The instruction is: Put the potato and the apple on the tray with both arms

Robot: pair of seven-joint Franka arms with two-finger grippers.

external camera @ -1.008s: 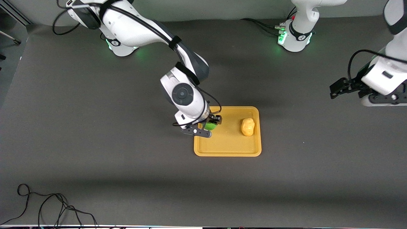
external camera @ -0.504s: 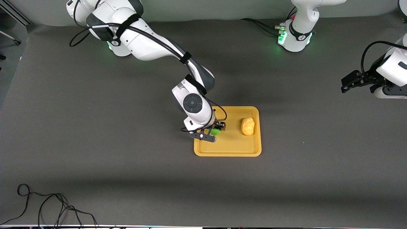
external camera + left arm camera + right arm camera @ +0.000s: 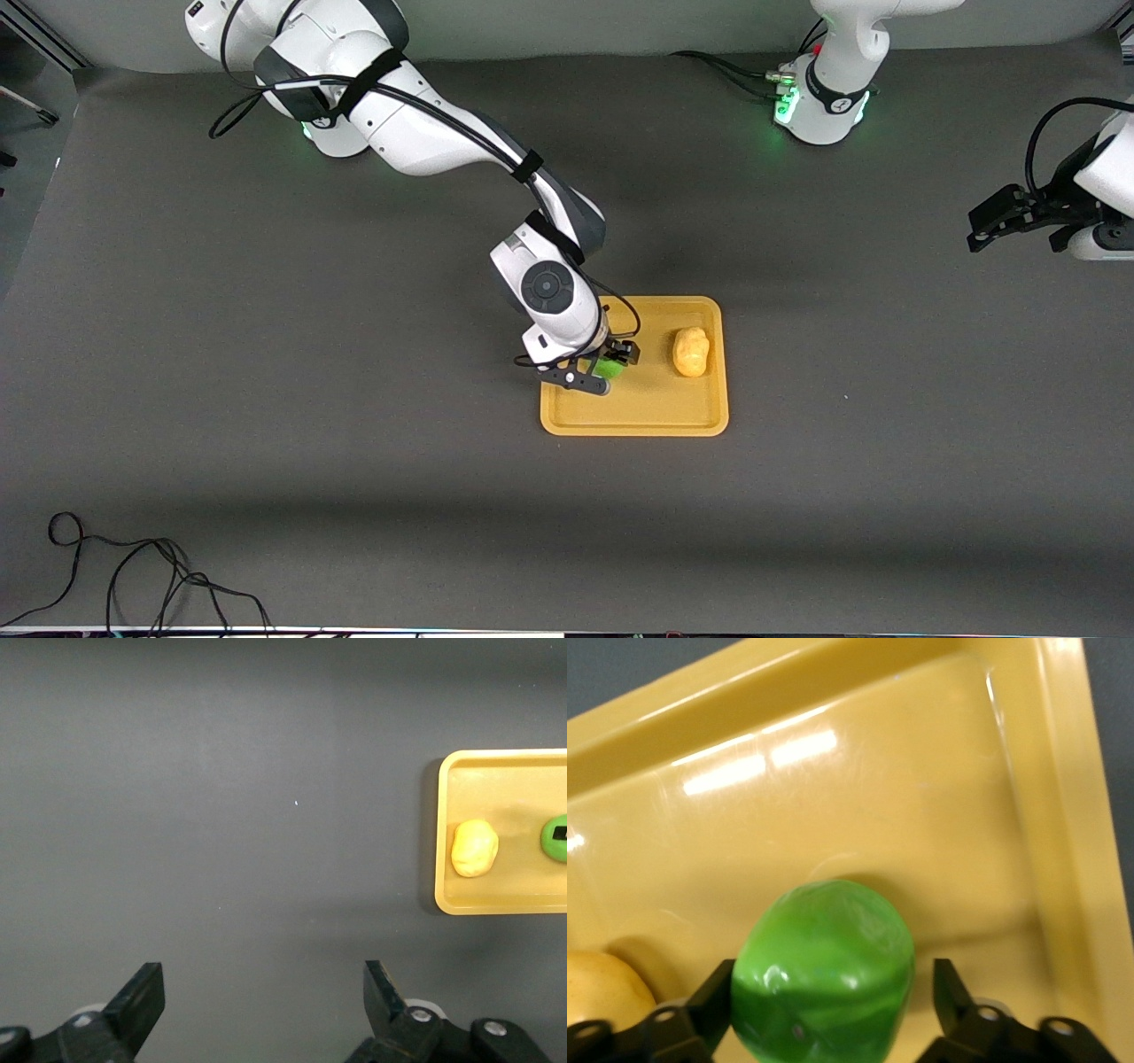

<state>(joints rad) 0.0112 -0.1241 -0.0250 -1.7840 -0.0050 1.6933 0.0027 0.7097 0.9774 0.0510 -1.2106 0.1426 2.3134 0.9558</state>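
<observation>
The green apple [image 3: 609, 365] sits on the orange-yellow tray [image 3: 633, 430], toward the right arm's end of it. My right gripper [image 3: 602, 367] is low over the tray and open, its fingers on either side of the apple; one touches it, the other stands a little apart. In the right wrist view the apple [image 3: 824, 979] lies between the fingers of my right gripper [image 3: 831, 992] on the tray [image 3: 833, 815]. The potato [image 3: 690, 352] lies on the tray toward the left arm's end. My left gripper [image 3: 992, 221] is open and empty, off at the left arm's end of the table.
The left wrist view shows my left gripper [image 3: 264, 992] over bare grey table, with the tray [image 3: 440, 859], potato [image 3: 474, 848] and apple [image 3: 555, 837] far off. A black cable [image 3: 133, 576] lies at the table's near corner by the right arm's end.
My right gripper has moved with the apple further in over the tray toward the potato. My left arm has drawn away toward its end of the table.
</observation>
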